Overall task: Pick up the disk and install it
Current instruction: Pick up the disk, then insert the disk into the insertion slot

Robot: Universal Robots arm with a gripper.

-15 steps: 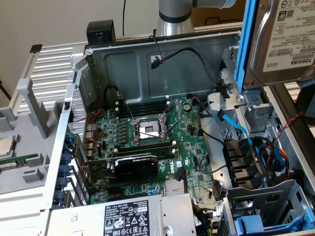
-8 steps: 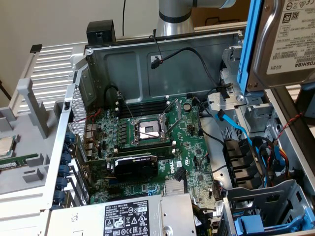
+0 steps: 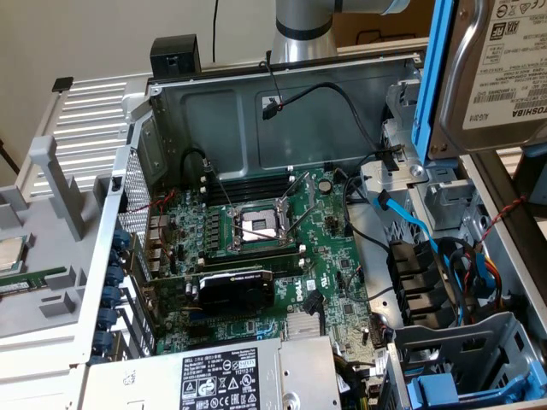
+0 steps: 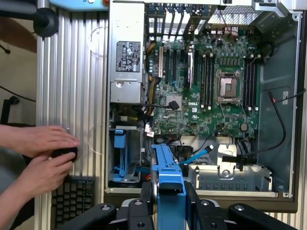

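Item: disk [image 3: 496, 68] — picked up, aloft at two o'clock from the motherboard [image 3: 265, 248] in the exterior view. gripper [image 4: 170, 191] — clamped on the disk. Outstanding: installation; drive cage [image 3: 453, 337] apparently not yet entered.

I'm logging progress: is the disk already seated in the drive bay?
No, the disk hangs above the open computer case, clamped in the pincer.

clear: over motherboard [image 4: 201, 122] | blocked: drive cage [image 4: 240, 179] — blue cable [image 4: 197, 157] at its edge
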